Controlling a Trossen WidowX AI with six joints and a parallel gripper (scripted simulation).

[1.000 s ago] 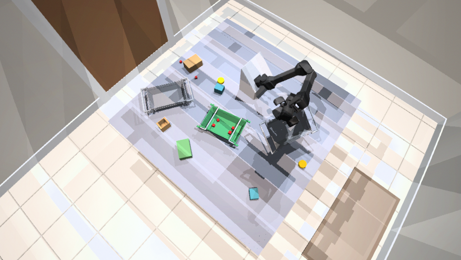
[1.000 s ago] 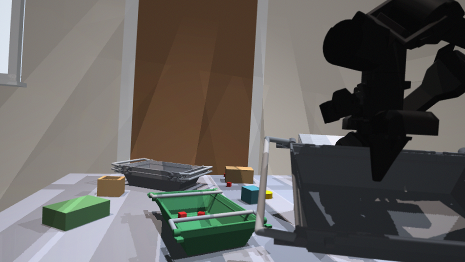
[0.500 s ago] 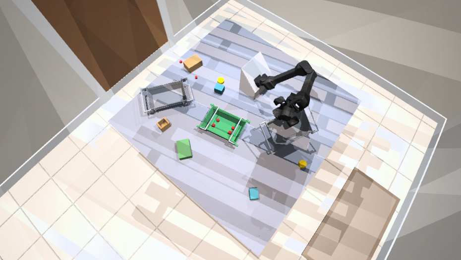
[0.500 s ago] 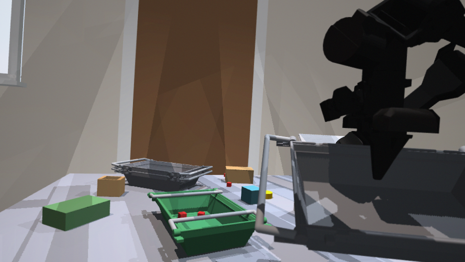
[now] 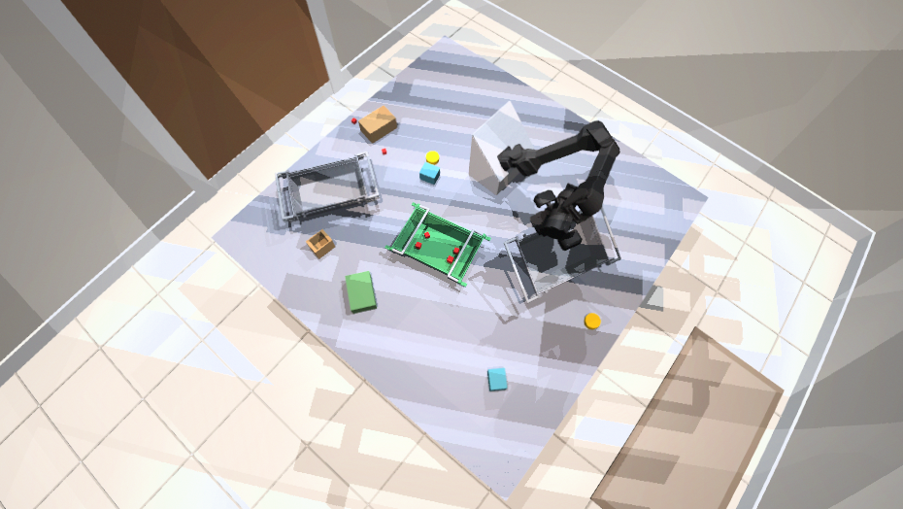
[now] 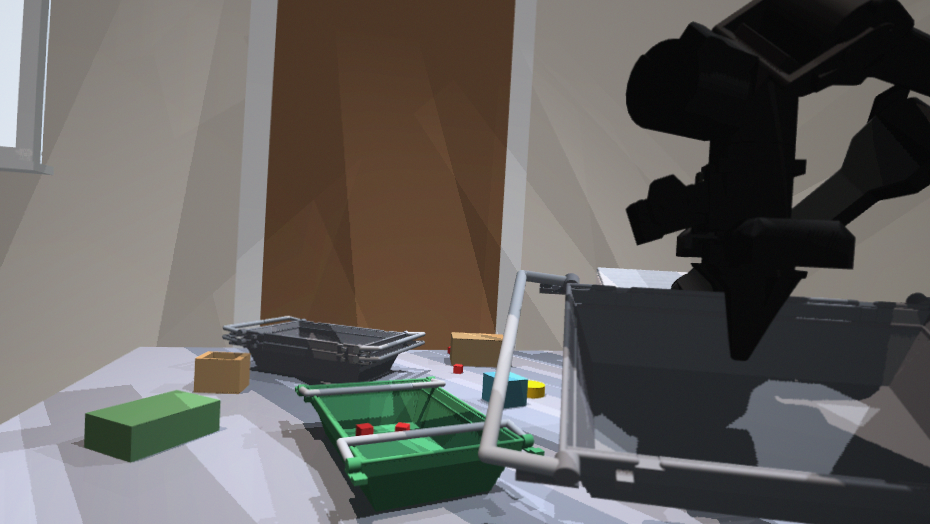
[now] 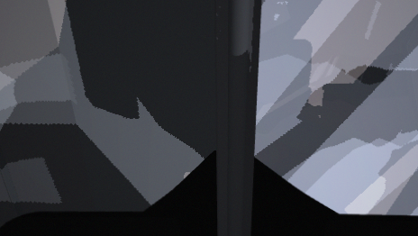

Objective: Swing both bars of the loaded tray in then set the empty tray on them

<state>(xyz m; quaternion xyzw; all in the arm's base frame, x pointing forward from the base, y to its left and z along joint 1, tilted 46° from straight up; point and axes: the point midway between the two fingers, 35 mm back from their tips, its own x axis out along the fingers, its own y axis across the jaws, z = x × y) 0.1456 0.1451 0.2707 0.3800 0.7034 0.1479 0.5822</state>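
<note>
The loaded green tray (image 5: pixel 472 254) (image 6: pixel 429 478) stands mid-table with several red blocks (image 5: pixel 426 235) (image 6: pixel 364 429) inside. Both its pale wire bars lie in across its top, the far one (image 6: pixel 377 389) and the near one (image 6: pixel 423 432). My gripper (image 6: pixel 735 325) (image 7: pixel 229 159) is shut on the long-side rim of the empty grey tray (image 5: pixel 571 281) (image 6: pixel 650 331) (image 7: pixel 235 90), one finger inside the wall. The grey tray hangs above the table, right of the green tray in the top view, roughly level. Its bar at the end nearer the green tray is swung outward. The fingertips are hidden in the top view.
Other grey trays (image 6: pixel 305 361), seemingly stacked, stand beyond the green tray. Nearby are an open brown box (image 5: pixel 319 244), a green block (image 5: pixel 360 291), a blue block (image 5: pixel 429 173), a yellow disc (image 5: pixel 432 156) and a white slanted panel (image 5: pixel 489 157) by the arm.
</note>
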